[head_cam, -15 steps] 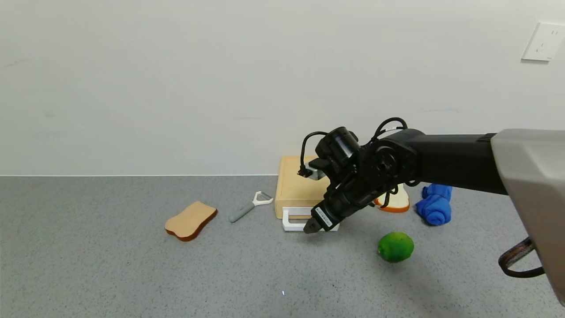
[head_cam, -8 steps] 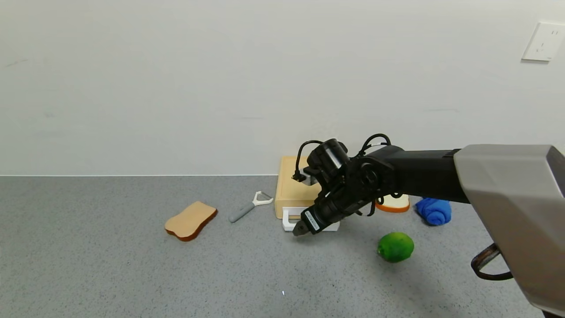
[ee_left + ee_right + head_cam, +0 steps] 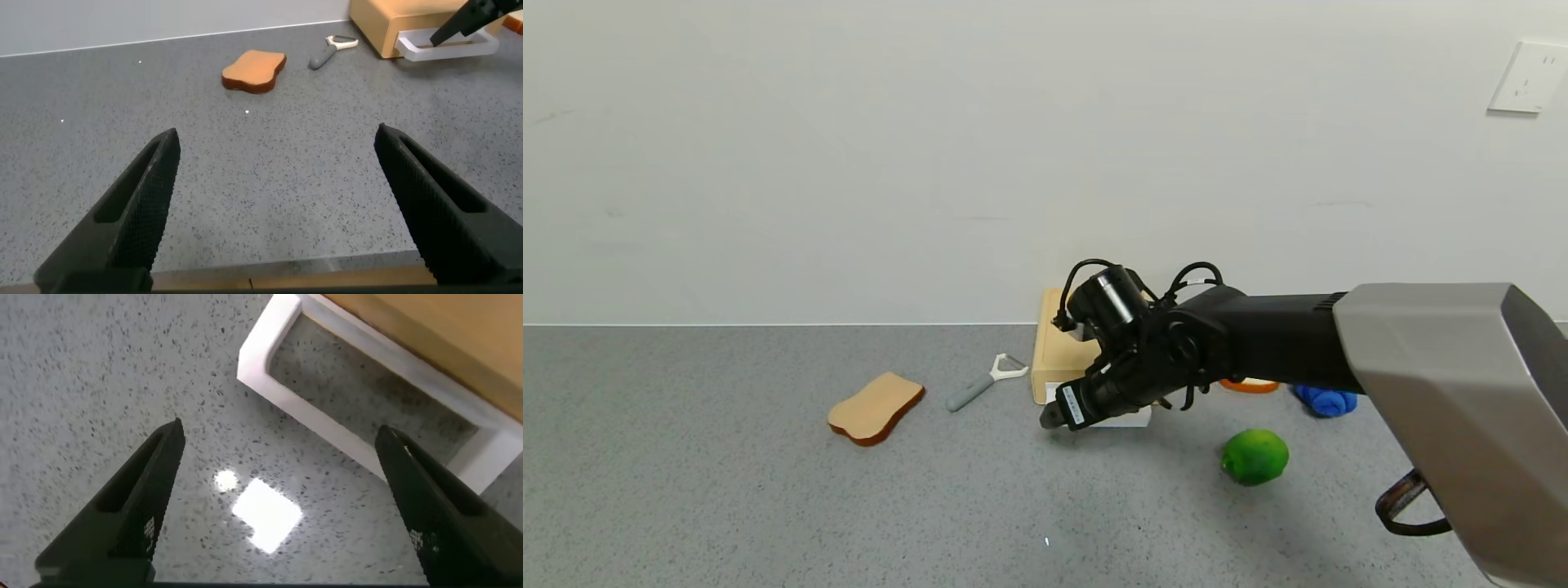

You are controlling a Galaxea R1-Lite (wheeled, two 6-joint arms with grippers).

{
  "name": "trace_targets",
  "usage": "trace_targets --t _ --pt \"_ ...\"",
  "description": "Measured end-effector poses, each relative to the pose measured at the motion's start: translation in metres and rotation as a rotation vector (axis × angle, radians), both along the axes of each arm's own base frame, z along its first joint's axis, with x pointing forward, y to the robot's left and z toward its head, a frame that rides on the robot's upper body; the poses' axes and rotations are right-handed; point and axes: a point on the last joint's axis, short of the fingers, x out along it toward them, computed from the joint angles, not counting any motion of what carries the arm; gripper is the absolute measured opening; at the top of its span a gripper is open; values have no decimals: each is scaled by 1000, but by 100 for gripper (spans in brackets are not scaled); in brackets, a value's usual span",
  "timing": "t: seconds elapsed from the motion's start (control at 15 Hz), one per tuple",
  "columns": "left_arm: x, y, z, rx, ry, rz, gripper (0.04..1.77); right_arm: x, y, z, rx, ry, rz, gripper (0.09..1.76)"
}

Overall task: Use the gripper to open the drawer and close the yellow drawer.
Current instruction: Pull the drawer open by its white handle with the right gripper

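Note:
The drawer (image 3: 1058, 353) is a pale yellow-tan box by the back wall. Its white loop handle (image 3: 1131, 420) faces me and is mostly hidden behind my right arm. My right gripper (image 3: 1048, 422) hangs low over the table at the handle's left end, open and empty. In the right wrist view the handle (image 3: 327, 429) lies just beyond the gap of the right gripper (image 3: 282, 441), and neither finger touches it. My left gripper (image 3: 278, 143) is open and empty over the table's near edge. From there the drawer (image 3: 396, 20) shows far off.
A tan bread slice (image 3: 876, 407) and a grey-handled peeler (image 3: 984, 382) lie left of the drawer. A green lime (image 3: 1254, 457) lies in front at the right. A blue cloth (image 3: 1327, 400) and another bread slice (image 3: 1250, 385) show behind my right arm.
My right gripper has moved left and lower, from the middle of the handle's front to its left end. The drawer has not visibly moved.

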Motion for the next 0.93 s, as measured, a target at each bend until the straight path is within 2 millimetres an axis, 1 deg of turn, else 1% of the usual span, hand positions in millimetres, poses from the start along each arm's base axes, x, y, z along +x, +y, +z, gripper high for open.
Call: trace_targets --t 0.2,0.47,0.67,0.93 --pt "0 0 0 0 0 0 172 -4 11 2 10 -54 -128 171" --pt "0 0 0 0 0 0 172 -2 16 -4 4 -103 -284 171" --pt "0 0 0 0 0 0 172 0 17 -12 -5 -104 -350 171" --pt "0 0 0 0 0 0 172 5 13 -17 -4 -86 -390 171"
